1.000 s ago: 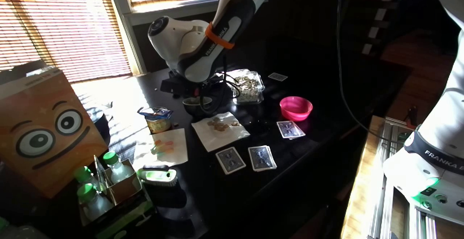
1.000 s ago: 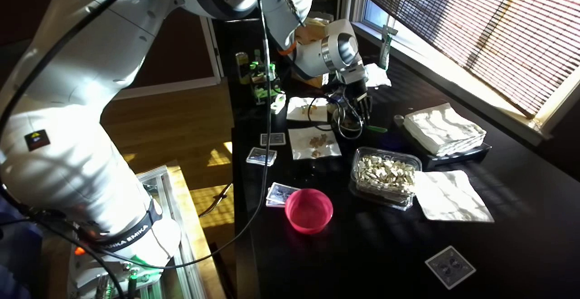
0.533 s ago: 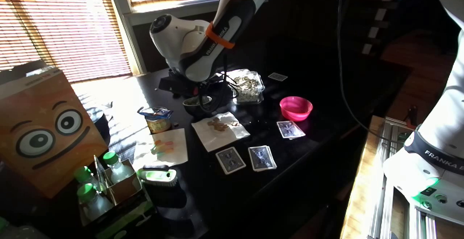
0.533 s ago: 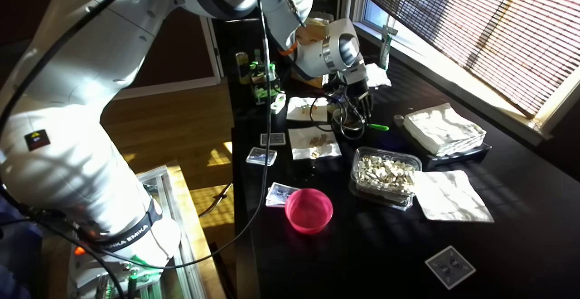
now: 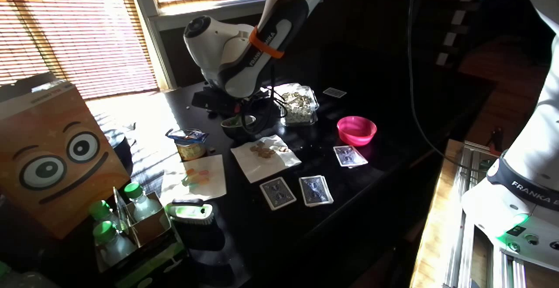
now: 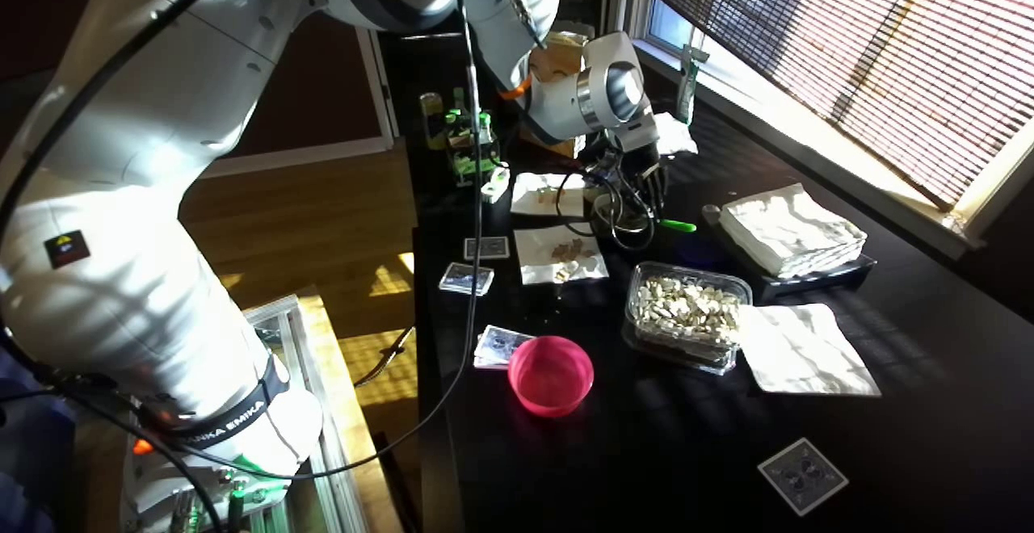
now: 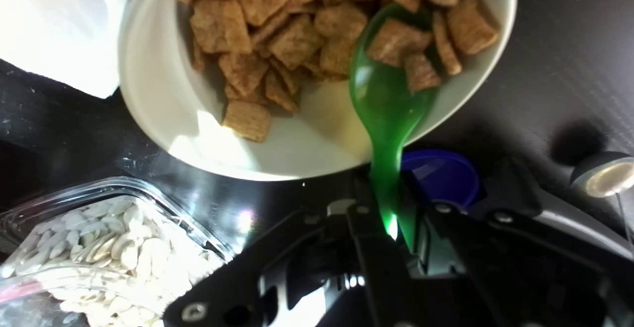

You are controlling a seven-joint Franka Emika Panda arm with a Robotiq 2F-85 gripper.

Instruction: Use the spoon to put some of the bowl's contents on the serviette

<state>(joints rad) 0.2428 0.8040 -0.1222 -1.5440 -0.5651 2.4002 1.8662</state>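
Two cereal bits (image 7: 396,42) at least, spotted those on the scoop of the green spoon (image 7: 389,119), upper right of centre in the wrist view. Found that scoop down inside the pale bowl (image 7: 307,143), top middle of the same frame and cropped by its upper edge, with loads more cereal heaped in there. Followed the handle over the bowl's lower rim to the gripper (image 7: 396,218) at bottom centre, pinched narrow and holding the spoon. Caught the handle end (image 6: 677,226) too, right of centre in an exterior view, poking out below the gripper.

Noticed the napkin (image 5: 253,170) near the middle of an exterior view, flat on the black table (image 5: 262,231), with a little pile of brown bits (image 5: 264,150) on it. Saw the bowl just above and left of that, partly hidden; couldn't tell if touching the napkin. Also clocked the pink bowl (image 5: 357,140) farther right, some playing cards (image 5: 278,193) just below the napkin, and an orange box (image 5: 61,161) with a cartoon face at the left edge. Picked out the clear tub (image 6: 683,355) of pale seeds (image 6: 685,305) lower right of centre in an exterior view.
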